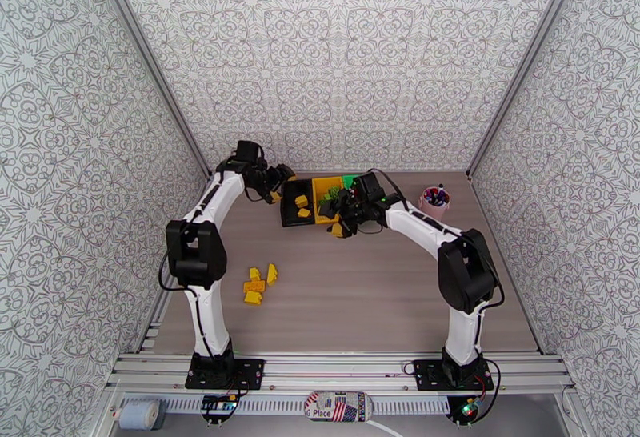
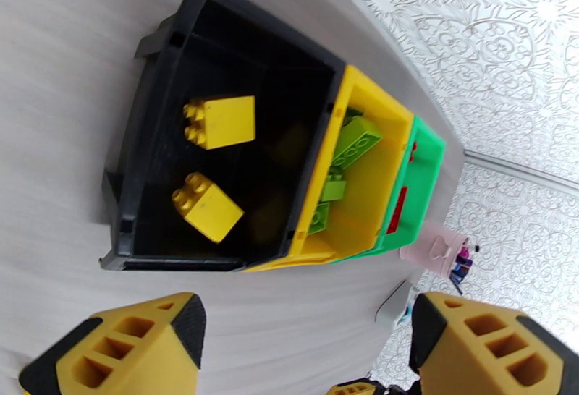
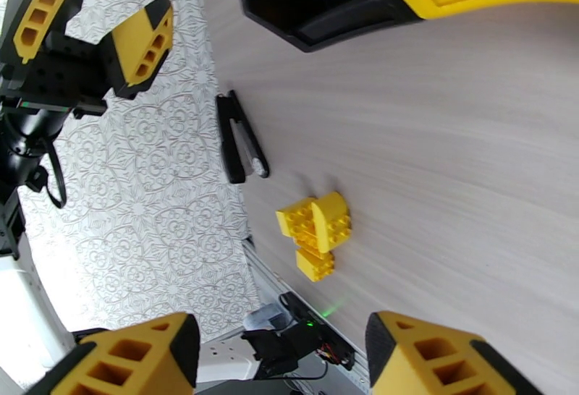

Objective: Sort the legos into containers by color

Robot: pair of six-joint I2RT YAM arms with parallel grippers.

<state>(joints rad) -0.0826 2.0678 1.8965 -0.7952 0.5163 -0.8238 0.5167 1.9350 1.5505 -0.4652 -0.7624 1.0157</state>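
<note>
Starting at the left, a few loose yellow legos [image 1: 260, 282] lie in a tight pile on the bench [image 1: 360, 302], well apart from the bins. The left hand [image 2: 307, 331] hovers spread and empty just beside the black bin [image 2: 282, 85], which holds two yellow bricks [image 2: 221, 121]. Touching that bin, the yellow bin [image 2: 362, 223] holds green bricks [image 2: 354, 139], and the green bin [image 2: 430, 150] next along shows red pieces [image 2: 396, 210]. The right hand [image 3: 281, 331], also spread and empty, hangs at the near side of the bins, its camera looking back toward the pile. A pink cup [image 1: 434, 202] stands further right, near the wall.

The likeliest slip is a colour mix-up. Yellow is going into black here, so a brick dropped by matching bin colour would land among the green ones. The bins touch, so a release near a shared wall could tip a brick over it. The pile is packed closely, and a pinch there may lift two bricks or scatter the rest. Both arms crowd the bins and could bump each other or shove a bin.
</note>
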